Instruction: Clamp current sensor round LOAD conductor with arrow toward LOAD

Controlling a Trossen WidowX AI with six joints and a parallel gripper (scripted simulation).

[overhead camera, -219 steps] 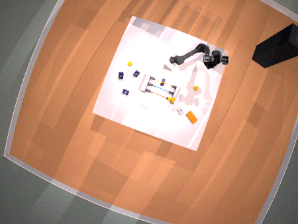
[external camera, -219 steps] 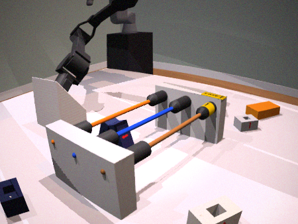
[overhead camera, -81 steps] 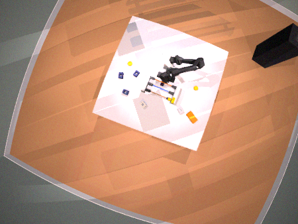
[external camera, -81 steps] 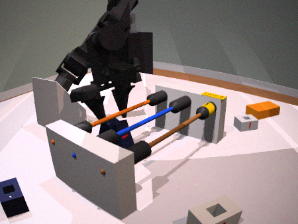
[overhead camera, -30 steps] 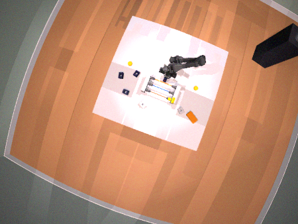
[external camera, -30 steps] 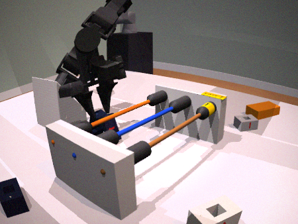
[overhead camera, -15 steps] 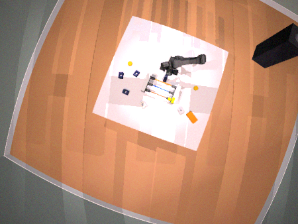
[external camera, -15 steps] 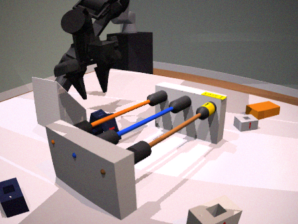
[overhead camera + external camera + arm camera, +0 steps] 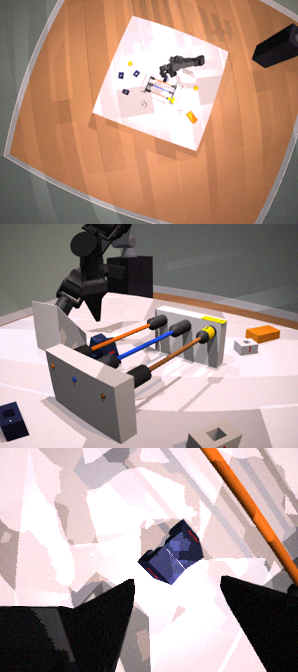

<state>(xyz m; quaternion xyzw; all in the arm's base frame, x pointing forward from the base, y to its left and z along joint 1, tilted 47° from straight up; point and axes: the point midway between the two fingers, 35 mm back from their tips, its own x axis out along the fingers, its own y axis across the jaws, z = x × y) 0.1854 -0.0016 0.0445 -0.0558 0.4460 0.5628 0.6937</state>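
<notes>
Our hand point(image 9: 177, 593) hangs spread and holding nothing above the navy sensor point(image 9: 171, 552), which lies on the tabletop point(image 9: 232, 396) beside the orange conductor point(image 9: 119, 337), behind the near block. We judge the yellow-collared brown conductor point(image 9: 175, 352) is LOAD, so clamping the nearest wire is the risk.

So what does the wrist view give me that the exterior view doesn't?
Wrist only: the dark blue sensor seen whole, lying on the white table between the open gripper fingertips, held by nothing.

Exterior only: the blue conductor, the brown conductor ending at the yellow collar, and both grey end blocks.

Both: the orange conductor, with the sensor beside it, not around any conductor.
</notes>
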